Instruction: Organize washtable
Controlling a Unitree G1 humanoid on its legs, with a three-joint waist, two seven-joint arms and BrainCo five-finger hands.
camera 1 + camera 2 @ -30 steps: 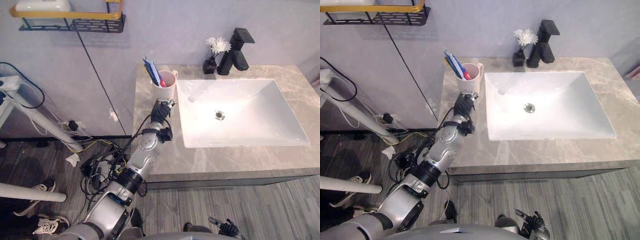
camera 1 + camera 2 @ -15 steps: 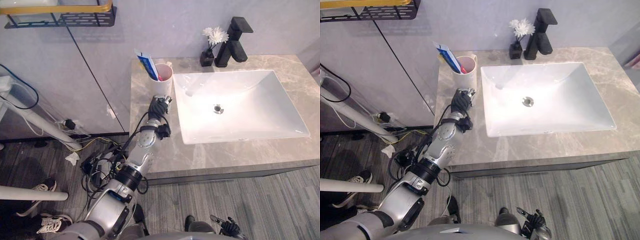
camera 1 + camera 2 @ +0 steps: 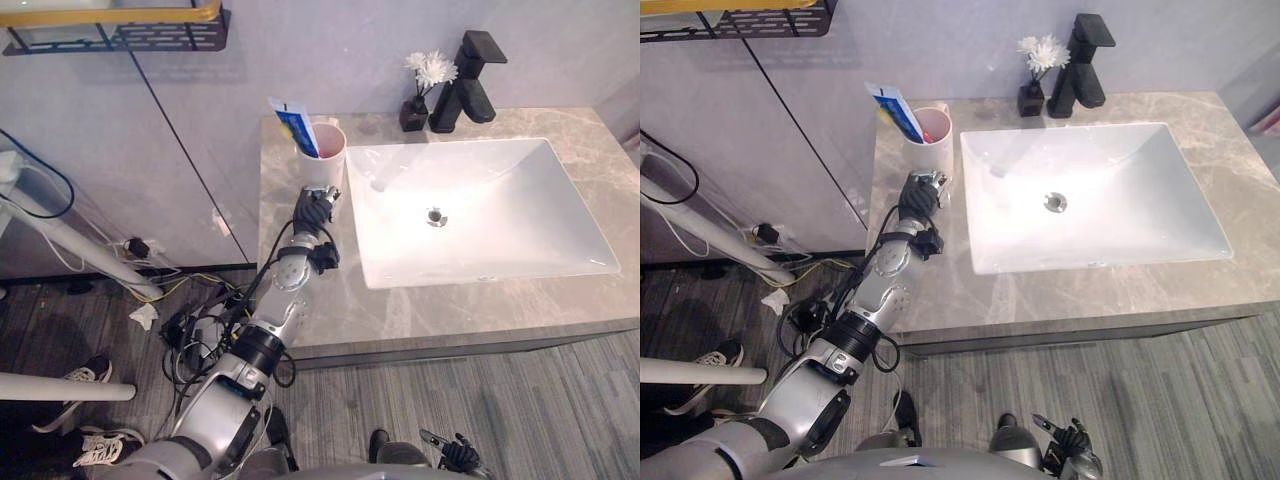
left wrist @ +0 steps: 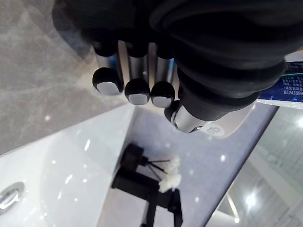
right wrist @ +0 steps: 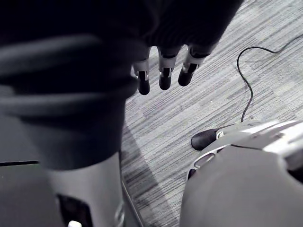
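A pale pink cup (image 3: 323, 160) stands at the back left corner of the grey marble counter (image 3: 330, 310). It holds a blue-and-white toothpaste tube (image 3: 294, 125) and something red. My left hand (image 3: 315, 208) rests just in front of the cup, fingers (image 4: 137, 90) curled and holding nothing. Its thumb lies close to the cup's wall (image 4: 225, 126), but I cannot tell if they touch. My right hand (image 3: 455, 455) hangs low over the floor, its fingers (image 5: 163, 71) relaxed and empty.
A white rectangular basin (image 3: 480, 210) takes up the middle of the counter. A black faucet (image 3: 468, 90) and a small dark vase of white flowers (image 3: 420, 95) stand behind it. A wall shelf (image 3: 120, 30) hangs at the upper left. Shoes show on the floor (image 3: 75, 390).
The whole picture has shifted, so the camera moved. My left hand has stayed just in front of the cup, and the right hand hangs as before.
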